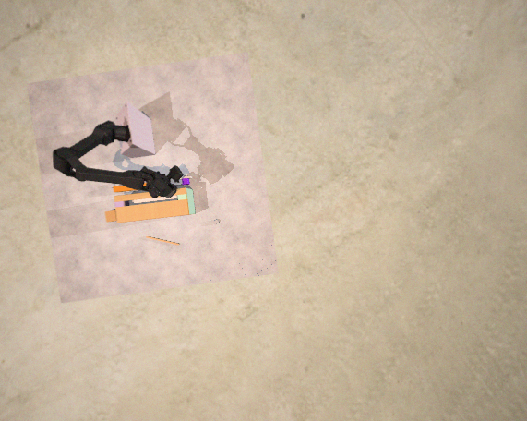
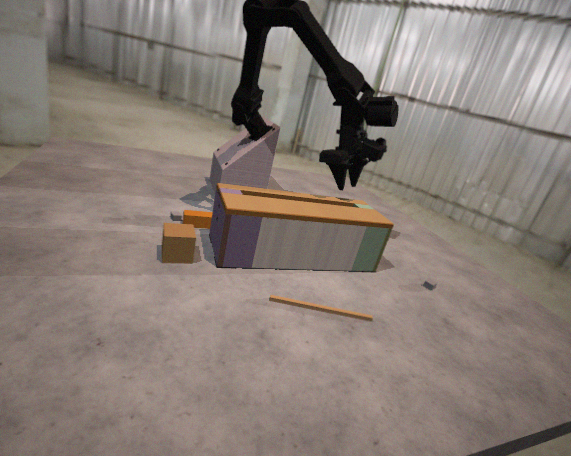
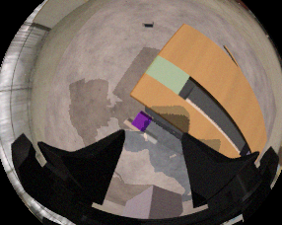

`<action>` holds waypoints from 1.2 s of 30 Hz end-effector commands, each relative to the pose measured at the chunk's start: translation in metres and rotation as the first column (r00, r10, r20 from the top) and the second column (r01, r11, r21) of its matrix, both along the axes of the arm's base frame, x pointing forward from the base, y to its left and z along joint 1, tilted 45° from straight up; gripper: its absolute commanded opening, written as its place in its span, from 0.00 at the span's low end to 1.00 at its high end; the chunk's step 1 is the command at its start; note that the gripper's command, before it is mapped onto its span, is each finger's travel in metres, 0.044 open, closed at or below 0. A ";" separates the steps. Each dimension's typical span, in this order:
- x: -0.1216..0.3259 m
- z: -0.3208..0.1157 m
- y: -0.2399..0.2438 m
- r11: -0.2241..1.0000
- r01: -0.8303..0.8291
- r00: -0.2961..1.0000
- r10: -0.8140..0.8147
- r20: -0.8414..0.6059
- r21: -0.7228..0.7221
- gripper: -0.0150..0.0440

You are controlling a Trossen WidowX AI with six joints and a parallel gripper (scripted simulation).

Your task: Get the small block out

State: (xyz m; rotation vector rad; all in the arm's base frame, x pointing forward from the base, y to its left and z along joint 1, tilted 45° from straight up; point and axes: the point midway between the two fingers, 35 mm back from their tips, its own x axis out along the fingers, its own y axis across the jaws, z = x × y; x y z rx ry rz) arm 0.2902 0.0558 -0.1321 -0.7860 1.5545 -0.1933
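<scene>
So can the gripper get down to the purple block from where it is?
Probably yes: the gripper is open above the table, and the purple block lies outside the box.

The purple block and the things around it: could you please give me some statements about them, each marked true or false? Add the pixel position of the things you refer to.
1. The small purple block [image 1: 185,181] [image 3: 142,121] lies outside the long orange-topped box [image 1: 152,211] [image 2: 306,209] [image 3: 208,54]. True.
2. The black gripper [image 2: 347,188] [image 3: 155,135] is shut on the block. False: its fingers stand apart, with nothing gripped.
3. The box's green end is the one nearer the block. True.
4. The thin orange stick [image 1: 162,240] [image 2: 321,308] lies on top of the box. False: it lies on the table, apart from the box.
5. The brown cube [image 1: 111,216] [image 2: 179,243] stands beyond the box's purple end. True.
</scene>
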 end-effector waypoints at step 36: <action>-0.024 -0.015 0.033 -0.153 -0.594 -0.805 0.116 -0.582 0.790 0.74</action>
